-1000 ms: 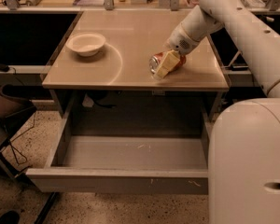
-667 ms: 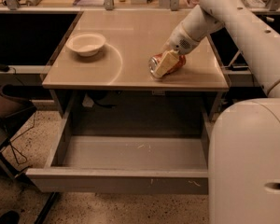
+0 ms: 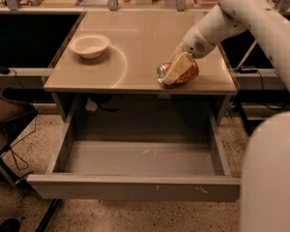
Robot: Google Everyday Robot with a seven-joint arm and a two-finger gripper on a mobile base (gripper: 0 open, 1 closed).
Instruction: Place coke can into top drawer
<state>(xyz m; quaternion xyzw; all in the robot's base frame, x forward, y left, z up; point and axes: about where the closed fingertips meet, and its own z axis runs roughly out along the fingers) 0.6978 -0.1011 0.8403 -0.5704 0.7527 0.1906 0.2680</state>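
We see the coke can (image 3: 192,74) lying on its side near the front right corner of the bench (image 3: 135,47), just behind the front edge, with its silver end facing left. The end effector (image 3: 178,69) sits over the red-orange body; it is clamped on it. Below, the top drawer (image 3: 135,190) stands pulled out, its grey well open upward ahead of that edge. A white bowl (image 3: 89,45) sits well apart at the left. The tan benchtop is glossy, above a speckled floor (image 3: 19,202).
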